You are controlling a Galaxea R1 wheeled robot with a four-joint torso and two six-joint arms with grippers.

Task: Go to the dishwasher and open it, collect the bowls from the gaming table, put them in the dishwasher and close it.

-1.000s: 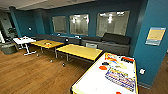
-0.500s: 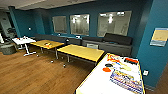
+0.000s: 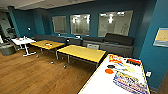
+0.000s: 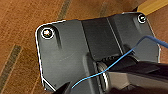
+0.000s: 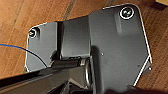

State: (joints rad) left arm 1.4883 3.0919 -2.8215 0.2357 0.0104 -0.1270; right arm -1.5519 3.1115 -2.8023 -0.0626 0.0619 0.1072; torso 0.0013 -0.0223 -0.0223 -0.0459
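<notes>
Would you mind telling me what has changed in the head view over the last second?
The camera has moved with the robot: the whole scene has shifted, and the gaming table with its orange-red bowl and dark bowl now sits a little lower and farther right in the picture. Nothing was picked up or released. The bowls, the board-game boxes, the yellow-topped tables and the sofa kept their places relative to one another.

Teal-blue walls (image 3: 152,27) all round, warm brown wood floor (image 3: 32,77) with darker streaks in the wrist views. Two yellow-topped low tables (image 3: 82,53), dark grey sofa (image 3: 117,43) behind. White gaming table (image 3: 105,83) with a yellowish edge, loaded with multicoloured board-game boxes (image 3: 128,81) in red, yellow and blue. Orange-red bowl (image 3: 109,71) next to a blackish bowl (image 3: 110,66). Small white table (image 3: 23,41) off at the far side. Thin blue cable (image 4: 117,61) across the wrist's dark plate.
</notes>
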